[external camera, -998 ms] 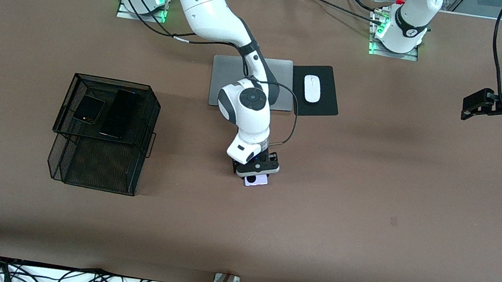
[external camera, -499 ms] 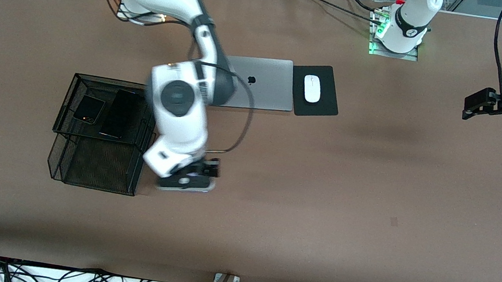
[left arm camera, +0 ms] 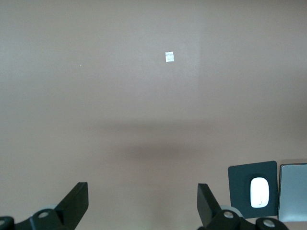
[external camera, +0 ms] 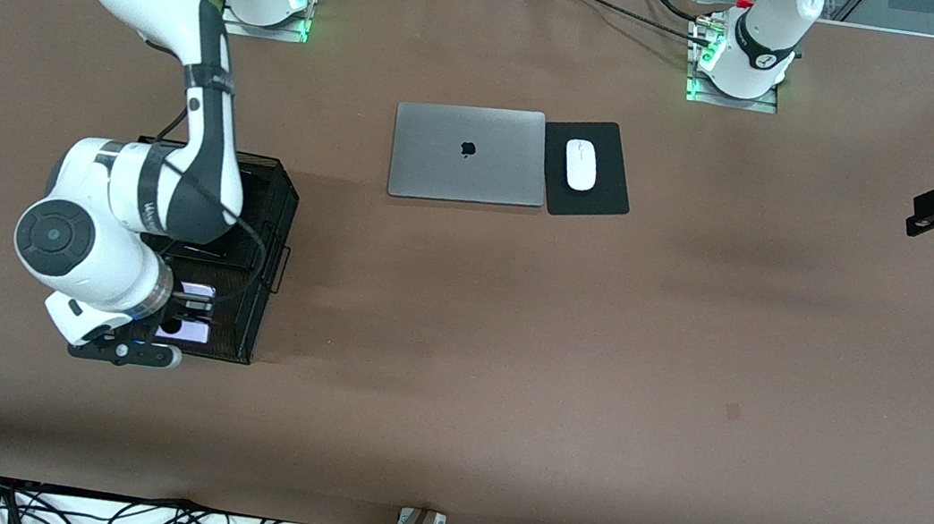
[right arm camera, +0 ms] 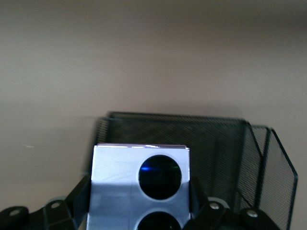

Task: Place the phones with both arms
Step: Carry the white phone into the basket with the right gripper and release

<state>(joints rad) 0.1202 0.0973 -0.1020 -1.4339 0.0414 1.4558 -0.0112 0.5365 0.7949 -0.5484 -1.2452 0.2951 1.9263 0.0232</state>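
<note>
Right gripper (external camera: 184,319) has its fingers (right arm camera: 79,194) pinched on the lavender-white flip phone (right arm camera: 139,191), hanging over the lower shelf of the black mesh rack (external camera: 263,271) at the frame's lower left. Left gripper (left arm camera: 143,206) waits at the right edge with its fingers (left arm camera: 76,201) spread wide, holding nothing, over the bare brown table (external camera: 598,360). A grey laptop (external camera: 468,154) and a white mouse (external camera: 581,164) on its black pad (external camera: 606,199) sit upper centre.
</note>
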